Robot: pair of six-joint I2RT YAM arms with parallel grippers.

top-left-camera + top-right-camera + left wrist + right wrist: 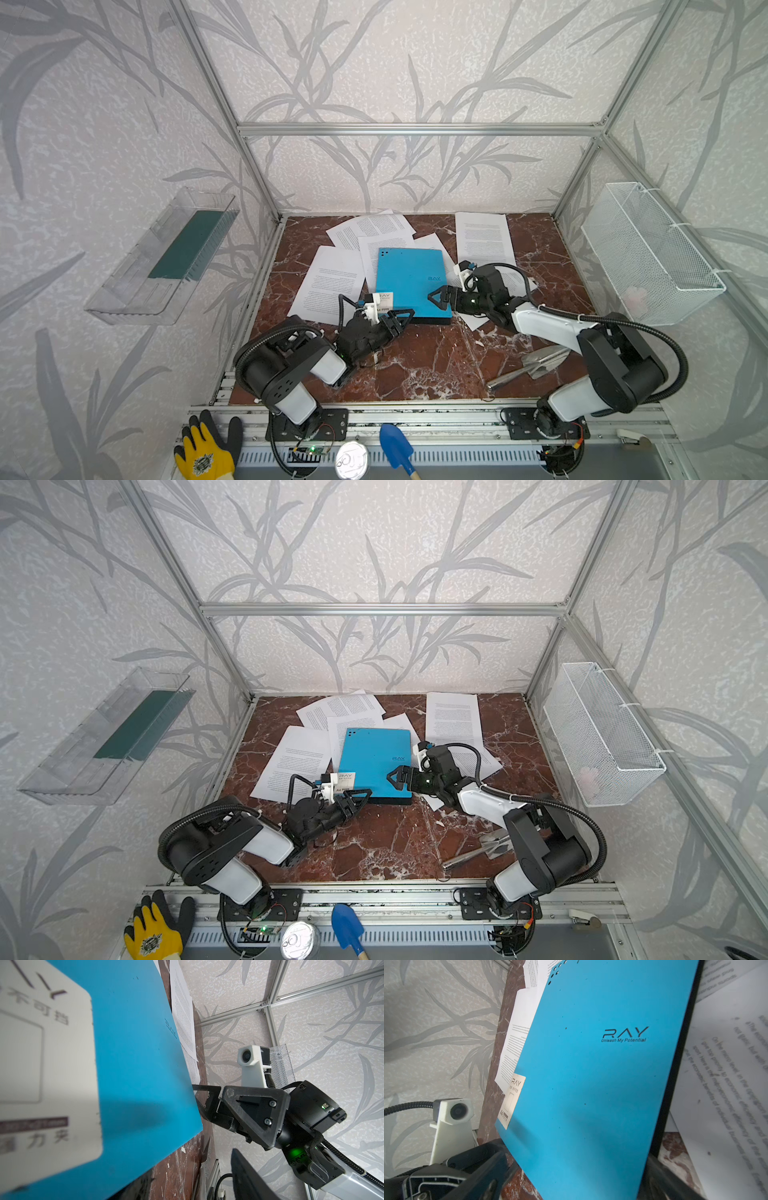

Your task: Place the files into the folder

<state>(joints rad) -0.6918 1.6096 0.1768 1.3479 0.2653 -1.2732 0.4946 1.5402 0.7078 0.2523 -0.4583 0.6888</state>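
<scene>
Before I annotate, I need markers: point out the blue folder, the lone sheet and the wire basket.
blue folder (405, 278): in a top view, middle of cover.
lone sheet (482, 239): in a top view, page centre.
wire basket (611, 253): in a top view, mesh wall.

Folder (135, 1064) label (45, 1068) — blurry, edge-cropped

Open marble tabletop (424, 365) in front of the folder (409, 282); metal trowel (536, 365) front-right.

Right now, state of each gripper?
Left gripper: at the folder's labelled corner; open or gripping cannot be told.
Right gripper: open, at the folder's right edge, holding nothing.
</scene>
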